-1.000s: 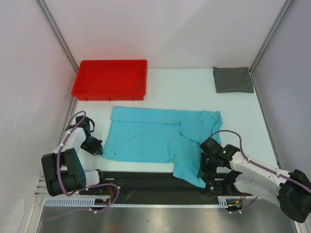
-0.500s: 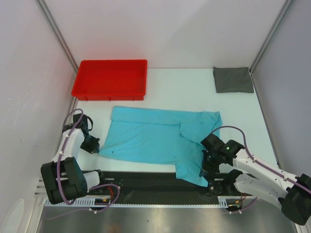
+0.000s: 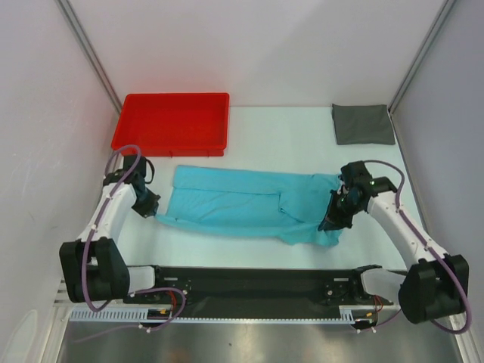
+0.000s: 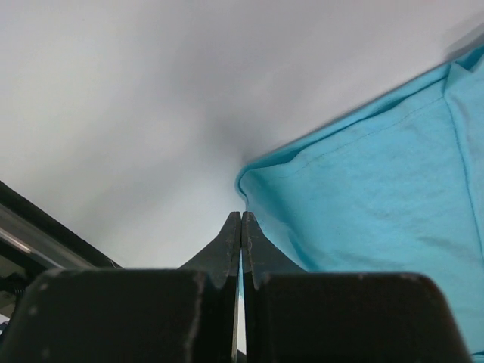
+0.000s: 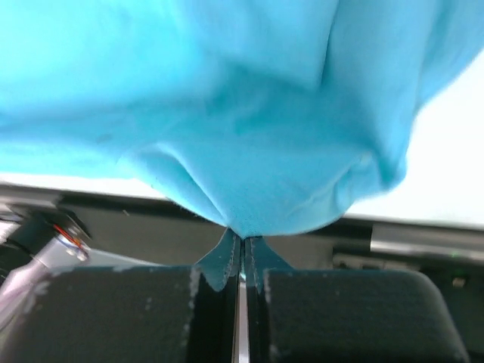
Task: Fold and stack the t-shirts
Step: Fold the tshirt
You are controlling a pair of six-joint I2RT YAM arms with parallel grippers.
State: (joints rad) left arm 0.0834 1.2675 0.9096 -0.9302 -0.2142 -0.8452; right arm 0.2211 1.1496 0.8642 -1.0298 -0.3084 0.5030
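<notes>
The turquoise t-shirt (image 3: 242,200) lies spread across the middle of the table, its near part lifted and drawn back over itself. My left gripper (image 3: 153,211) is shut on its left corner; in the left wrist view the cloth (image 4: 378,189) runs from the pinched jaw tips (image 4: 241,217) off to the right. My right gripper (image 3: 330,223) is shut on the bunched right end, and in the right wrist view the cloth (image 5: 249,113) hangs in folds from the closed tips (image 5: 243,239). The dark grey t-shirt (image 3: 363,123) sits as a small folded rectangle at the far right.
A red plastic tray (image 3: 172,144) stands at the far left, just beyond the turquoise shirt. A black rail (image 3: 249,283) with the arm bases runs along the near edge. White walls close the table in on the left, right and back.
The right gripper has closed on the shirt's near right part. Both arms have moved away from the near edge, pulling the shirt's near edge up the table into a narrower band.
</notes>
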